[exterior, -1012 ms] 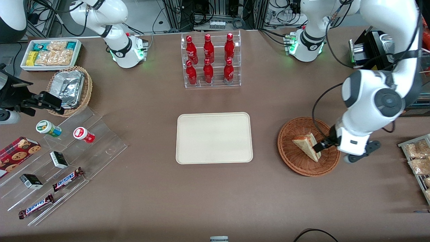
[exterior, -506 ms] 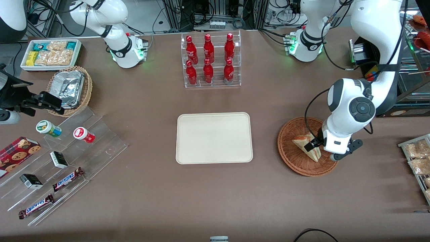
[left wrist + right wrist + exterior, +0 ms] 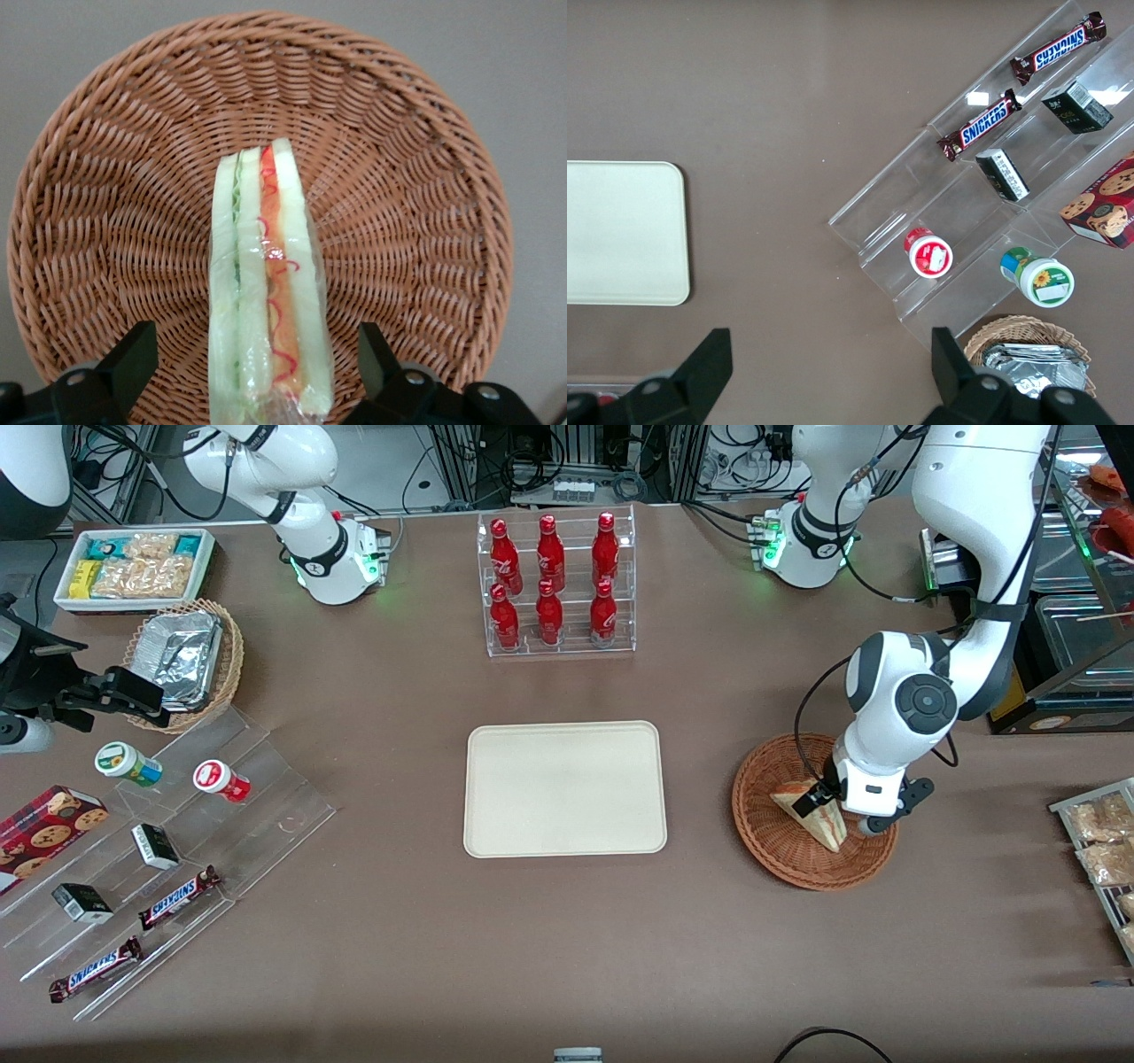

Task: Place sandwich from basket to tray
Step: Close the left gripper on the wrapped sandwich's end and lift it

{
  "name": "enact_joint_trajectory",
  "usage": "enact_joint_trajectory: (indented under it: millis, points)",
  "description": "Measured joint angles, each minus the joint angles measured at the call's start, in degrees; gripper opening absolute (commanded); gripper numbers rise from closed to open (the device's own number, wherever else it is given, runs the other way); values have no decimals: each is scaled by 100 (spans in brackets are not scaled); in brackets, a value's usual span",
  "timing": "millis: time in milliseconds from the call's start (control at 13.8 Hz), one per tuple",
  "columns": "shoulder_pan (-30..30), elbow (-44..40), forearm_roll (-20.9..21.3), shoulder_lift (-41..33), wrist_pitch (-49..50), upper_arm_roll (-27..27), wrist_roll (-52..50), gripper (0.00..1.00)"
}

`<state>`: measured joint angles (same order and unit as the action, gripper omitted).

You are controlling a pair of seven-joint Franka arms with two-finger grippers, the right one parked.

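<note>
The sandwich [image 3: 266,292] lies in the wicker basket [image 3: 780,850] on the counter [image 3: 567,957]. The hand [image 3: 257,376] sits low over it, fingers [image 3: 133,359] spread wide on either side, not touching. The empty tray [image 3: 564,788] lies well apart, toward the parked arm's end.

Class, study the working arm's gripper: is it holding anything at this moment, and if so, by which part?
Nothing is held yet. The gripper is open, its fingers either side of the cream triangular sandwich, clear of its faces, in the reddish-brown wicker basket.
</note>
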<state>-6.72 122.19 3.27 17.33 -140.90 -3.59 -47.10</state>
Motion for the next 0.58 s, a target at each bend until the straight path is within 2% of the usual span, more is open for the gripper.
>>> enact_joint_trajectory:
  millis: [145, 217, 578]
  points:
    - [-4, 48, 0, 0, -17, -4, -66, 22]
    - [-8, 50, 0, 0, -19, -4, -158, 0]
    - [-17, -53, 0, -22, 18, -8, -378, 0]
